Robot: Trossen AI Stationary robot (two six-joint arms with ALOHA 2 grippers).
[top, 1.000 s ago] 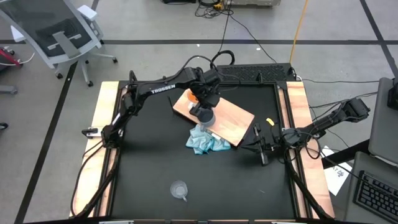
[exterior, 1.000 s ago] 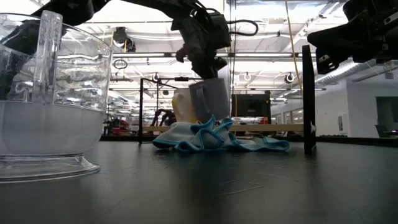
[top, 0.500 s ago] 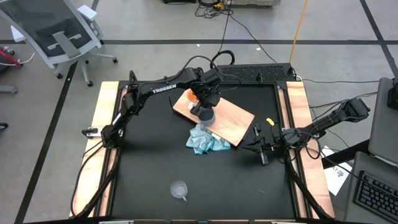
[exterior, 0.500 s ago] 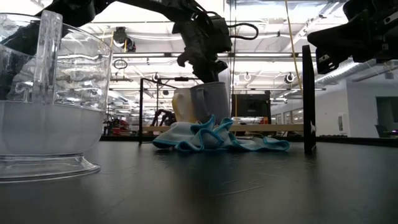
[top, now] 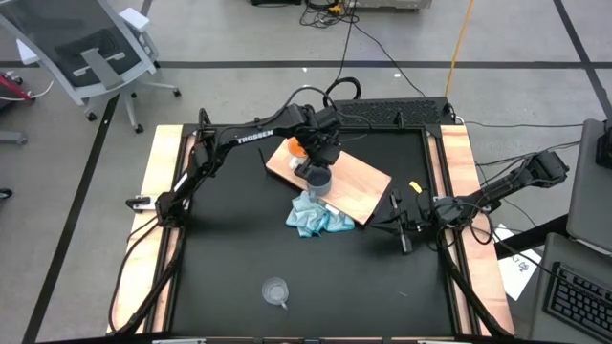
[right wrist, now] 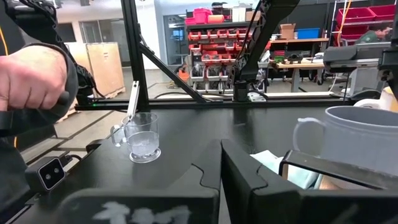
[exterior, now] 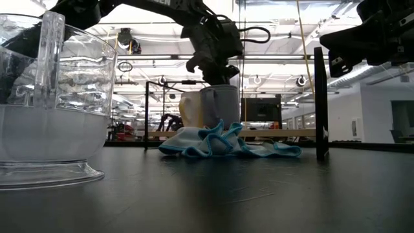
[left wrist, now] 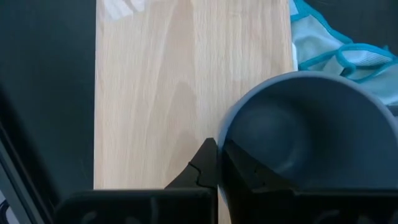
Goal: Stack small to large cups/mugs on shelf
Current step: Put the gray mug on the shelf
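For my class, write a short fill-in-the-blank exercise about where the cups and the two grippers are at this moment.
1. The left gripper is shut on the rim of the ____ mug.
2. That mug sits over the light-wood ____.
3. The clear cup stands on the black ____, away from both arms.
4. The right gripper waits with its jaws ____.

Missing words: grey-blue; shelf; table; shut

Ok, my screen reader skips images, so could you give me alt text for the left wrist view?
The left pincer, shut on the rim of the grey-blue mug, holds it over a light-wood board. A crumpled light blue cloth lies past the board's edge, on the black table.
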